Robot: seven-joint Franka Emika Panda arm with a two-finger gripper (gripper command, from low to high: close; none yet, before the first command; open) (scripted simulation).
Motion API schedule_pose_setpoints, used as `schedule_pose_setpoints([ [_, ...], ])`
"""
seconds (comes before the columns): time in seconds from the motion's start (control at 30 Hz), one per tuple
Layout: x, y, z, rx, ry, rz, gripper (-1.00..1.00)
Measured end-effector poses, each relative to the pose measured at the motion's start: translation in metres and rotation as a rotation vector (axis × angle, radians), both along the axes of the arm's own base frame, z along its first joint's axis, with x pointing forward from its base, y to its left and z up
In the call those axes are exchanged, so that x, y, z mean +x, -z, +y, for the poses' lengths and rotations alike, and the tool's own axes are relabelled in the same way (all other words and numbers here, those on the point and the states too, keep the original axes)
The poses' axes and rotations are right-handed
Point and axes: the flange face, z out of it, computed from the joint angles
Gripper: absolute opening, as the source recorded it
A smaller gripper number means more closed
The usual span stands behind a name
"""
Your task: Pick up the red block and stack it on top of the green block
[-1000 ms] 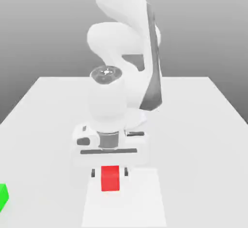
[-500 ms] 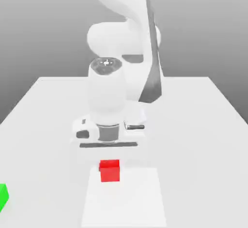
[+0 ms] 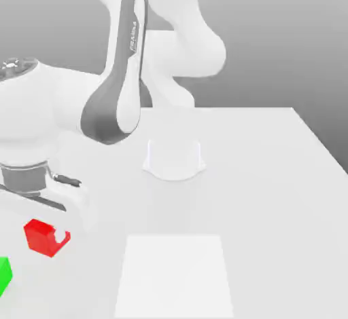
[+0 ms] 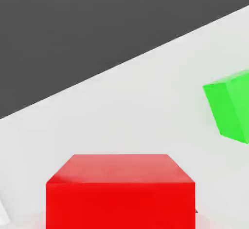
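- Jaws stand narrow, clamped on the red block (image 3: 42, 236); the gripper (image 3: 47, 237) carries it clear of the table (image 3: 272, 175) at the exterior view's left side; a white fingertip (image 3: 63, 237) shows against the cube's right face
- In the hand view the red block (image 4: 120, 191) sits at six o'clock, close under the camera, square to it and level between the fingers; its top face and near face both show
- By my judgement the cube is light and rigid, with smooth plain faces that could slip under a weak pinch; the sound hold is on two opposite flat sides, about mid-height, which is how it appears to be taken now; nothing about it looks fragile
- From the red block, the green block (image 3: 4, 274) lies at about seven o'clock in the exterior view, near but apart, resting on the table and cut off by the frame edge; in the hand view the green block (image 4: 231, 105) stands at about two o'clock from the red one
- Pick-up looks done; the carry toward the green cube is the step in hand; stacking is not yet done
- The next move calls for centring red squarely above green before lowering, since the two cubes seem alike in size and an offset could tip the stack
- Farther out, a paler square patch (image 3: 175, 275) marks the table near its front edge, and the arm's white base (image 3: 174, 158) stands at mid-table
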Motion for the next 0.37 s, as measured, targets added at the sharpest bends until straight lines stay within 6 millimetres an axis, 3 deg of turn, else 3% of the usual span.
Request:
schedule_pose_setpoints([
  [0.1,-0.002,-0.002,-0.051,0.004,0.112,-0.013,-1.0],
  [0.2,-0.002,0.033,-0.063,0.004,0.135,-0.016,-1.0],
  [0.23,-0.003,0.047,-0.063,0.005,0.137,-0.016,1.0],
  [0.37,-0.003,0.047,-0.063,0.005,0.137,-0.016,1.0],
])
